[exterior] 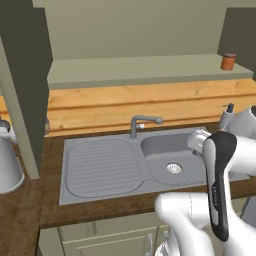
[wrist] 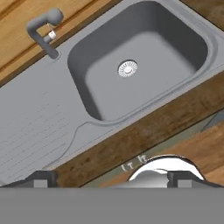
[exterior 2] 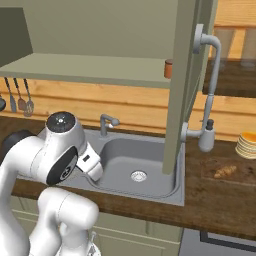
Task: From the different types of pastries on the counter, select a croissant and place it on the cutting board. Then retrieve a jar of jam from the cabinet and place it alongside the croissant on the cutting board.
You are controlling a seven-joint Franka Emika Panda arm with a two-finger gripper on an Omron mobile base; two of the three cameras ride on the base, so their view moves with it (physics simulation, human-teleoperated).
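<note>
The croissant lies on the dark cutting board at the right end of the counter. The cabinet stands open, its door swung out over the sink's right edge. On the pale green shelf stands the orange-brown jar of jam, which the door half hides in the right base view. My gripper hovers open above the counter's front edge, looking down at the sink, with nothing between its fingertips.
A stack of yellow pancakes sits behind the board. A soap dispenser and the faucet stand behind the sink. A white kettle is at far left. The other open door hangs at left.
</note>
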